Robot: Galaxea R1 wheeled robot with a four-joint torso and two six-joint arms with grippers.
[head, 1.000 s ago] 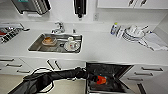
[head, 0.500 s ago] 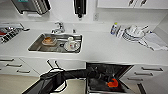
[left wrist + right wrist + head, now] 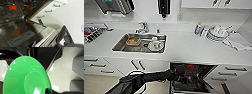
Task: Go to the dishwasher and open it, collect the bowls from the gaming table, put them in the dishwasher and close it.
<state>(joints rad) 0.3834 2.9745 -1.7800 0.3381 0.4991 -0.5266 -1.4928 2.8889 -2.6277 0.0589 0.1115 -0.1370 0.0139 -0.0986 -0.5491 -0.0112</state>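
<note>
One light green bowl point(image 3: 26, 77) sat close against the right wrist camera, jaws evidently gripping its rim, while the left arm point(image 3: 146, 77) reached from the left into the one open dishwasher point(image 3: 191, 75) below the counter point(image 3: 189, 47), its jaws' state indeterminable.

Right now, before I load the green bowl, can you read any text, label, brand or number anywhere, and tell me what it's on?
No text can be read in any view.
Bottle on the counter: has a label, too blurred to read.
Wall dispenser: a teal patch at its top, nothing legible.
Dishwasher door panel in the left wrist view: no readable marking.
Green bowl: plain, no print.
</note>
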